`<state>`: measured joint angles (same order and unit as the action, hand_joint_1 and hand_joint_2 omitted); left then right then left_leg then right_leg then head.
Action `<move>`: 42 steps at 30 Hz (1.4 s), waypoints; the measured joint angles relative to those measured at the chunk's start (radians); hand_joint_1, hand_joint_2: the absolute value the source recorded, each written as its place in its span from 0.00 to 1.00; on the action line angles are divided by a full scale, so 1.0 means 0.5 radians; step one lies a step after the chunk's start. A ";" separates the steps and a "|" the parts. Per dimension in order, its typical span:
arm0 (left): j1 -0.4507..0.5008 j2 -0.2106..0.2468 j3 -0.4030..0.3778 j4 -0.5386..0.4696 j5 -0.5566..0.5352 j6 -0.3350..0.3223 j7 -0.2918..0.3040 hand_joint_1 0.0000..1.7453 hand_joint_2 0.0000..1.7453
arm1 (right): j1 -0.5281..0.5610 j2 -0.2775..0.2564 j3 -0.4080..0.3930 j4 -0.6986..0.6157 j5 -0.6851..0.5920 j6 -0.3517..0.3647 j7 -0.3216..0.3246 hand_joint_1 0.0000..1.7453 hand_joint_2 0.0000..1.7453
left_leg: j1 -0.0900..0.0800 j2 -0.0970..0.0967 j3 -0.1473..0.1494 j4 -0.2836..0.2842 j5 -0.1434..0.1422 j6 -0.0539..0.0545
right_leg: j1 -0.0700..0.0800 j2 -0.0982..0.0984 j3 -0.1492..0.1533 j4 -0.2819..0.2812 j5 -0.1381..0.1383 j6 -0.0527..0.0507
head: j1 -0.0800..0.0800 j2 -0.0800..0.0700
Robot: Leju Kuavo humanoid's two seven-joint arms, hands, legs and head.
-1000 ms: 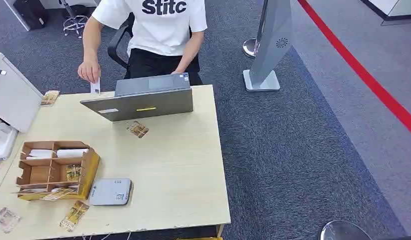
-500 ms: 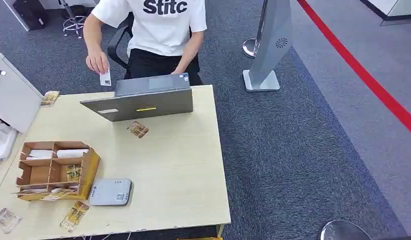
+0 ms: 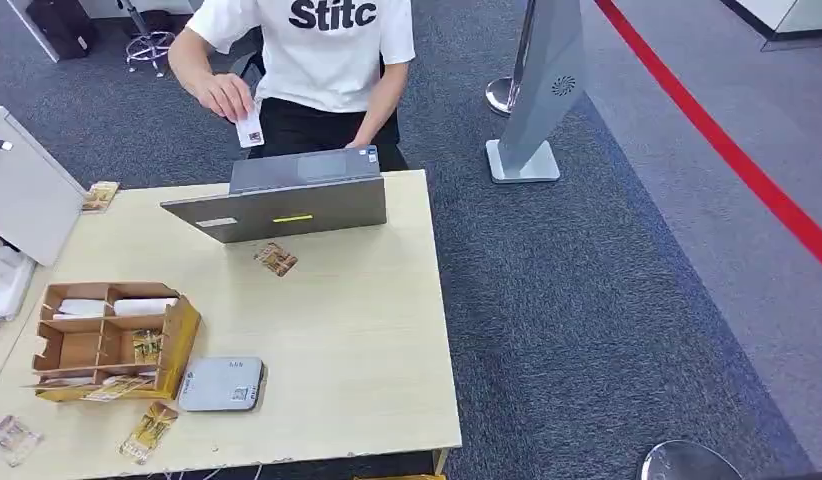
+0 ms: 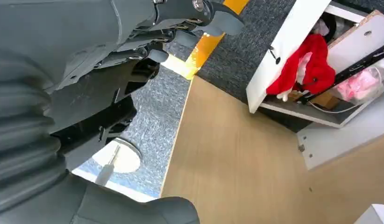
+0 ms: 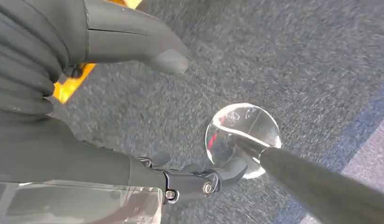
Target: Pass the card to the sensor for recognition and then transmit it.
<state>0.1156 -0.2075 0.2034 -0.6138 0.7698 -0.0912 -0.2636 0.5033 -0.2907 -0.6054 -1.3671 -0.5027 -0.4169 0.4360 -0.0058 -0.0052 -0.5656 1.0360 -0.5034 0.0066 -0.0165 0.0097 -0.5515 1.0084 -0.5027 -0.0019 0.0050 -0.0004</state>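
A person in a white shirt sits behind the table, and the person's hand [image 3: 225, 95] holds a small white card [image 3: 250, 130] above the far edge of the grey laptop [image 3: 287, 195]. The grey card sensor [image 3: 221, 384] lies flat near the table's front edge. In the left wrist view my left hand [image 4: 134, 56] hangs beside the wooden table [image 4: 237, 154], fingers apart and holding nothing. In the right wrist view my right hand [image 5: 64, 116] hangs over the carpet, thumb and fingers spread, also holding nothing.
A cardboard organiser [image 3: 112, 340] with card packets stands at the table's front left, and loose packets [image 3: 275, 258] lie around it. A white cabinet [image 3: 22, 185] is at the left. A chrome post base [image 3: 687, 462] and a grey sign stand [image 3: 542, 90] stand on the carpet to the right.
The person has lifted the card from the table's far left edge and carried it up and to the right, over the laptop. Nothing on the table has moved.
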 joint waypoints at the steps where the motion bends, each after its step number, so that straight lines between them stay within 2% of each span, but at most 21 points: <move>1: 0.000 -0.002 0.011 -0.005 -0.023 0.000 0.002 0.00 1.00 | -0.027 0.002 0.020 0.033 0.056 0.008 -0.006 0.00 1.00 | 0.000 0.000 0.000 0.000 0.000 0.000 | 0.000 0.000 0.000 0.000 0.000 0.000 | 0.000 0.000; 8: -0.001 -0.016 0.071 -0.018 -0.188 -0.005 0.014 0.00 1.00 | -0.237 0.020 0.130 0.270 0.420 0.102 -0.052 0.00 1.00 | 0.000 0.000 0.001 0.000 0.000 0.000 | 0.000 0.000 0.000 0.000 0.000 0.000 | 0.000 0.000; 16: -0.019 -0.018 0.111 -0.019 -0.399 -0.072 -0.005 0.00 1.00 | -0.467 0.066 0.224 0.575 0.819 0.237 -0.113 0.00 1.00 | 0.000 0.000 0.000 0.000 0.001 0.000 | 0.000 -0.001 0.000 0.000 0.000 0.000 | 0.000 0.000; 21: -0.032 0.032 0.092 -0.019 -0.586 -0.137 -0.059 0.00 1.00 | -0.590 0.101 0.272 0.741 1.039 0.318 -0.149 0.00 1.00 | 0.000 -0.001 0.001 0.000 0.001 0.000 | 0.000 -0.001 0.000 0.001 0.000 0.000 | 0.001 0.000; 27: -0.047 0.139 -0.038 -0.018 -0.828 -0.208 -0.139 0.00 1.00 | -0.730 0.138 0.322 0.918 1.253 0.400 -0.186 0.00 1.00 | 0.000 -0.001 0.001 0.000 0.001 0.000 | 0.000 -0.001 0.000 0.001 0.000 0.000 | 0.000 0.000; 34: -0.050 0.304 -0.305 -0.018 -1.049 -0.288 -0.222 0.00 1.00 | -0.891 0.198 0.373 1.136 1.516 0.499 -0.229 0.00 1.00 | 0.001 -0.001 0.001 0.000 0.002 -0.001 | 0.000 -0.001 0.001 0.002 0.000 0.000 | 0.001 0.000; 40: -0.038 0.439 -0.542 -0.018 -1.157 -0.335 -0.285 0.00 1.00 | -1.029 0.252 0.410 1.325 1.737 0.584 -0.262 0.00 1.00 | 0.001 -0.001 0.000 -0.001 0.003 -0.002 | 0.001 -0.002 0.001 0.003 0.000 -0.001 | 0.001 0.000; 42: -0.019 0.448 -0.565 -0.018 -1.123 -0.321 -0.299 0.00 1.00 | -1.076 0.267 0.417 1.386 1.800 0.607 -0.273 0.00 1.00 | 0.001 -0.001 0.002 -0.001 0.003 -0.002 | 0.000 -0.001 0.000 0.003 0.000 -0.001 | 0.000 0.000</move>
<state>0.1063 0.0164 -0.0790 -0.6230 0.2082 -0.2517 -0.4132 -0.0347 -0.1572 -0.3967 -0.6744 0.3972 -0.1137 0.2995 -0.0054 -0.0058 -0.5647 1.0357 -0.5020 0.0056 -0.0163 0.0091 -0.5514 1.0098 -0.5026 -0.0022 0.0050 -0.0004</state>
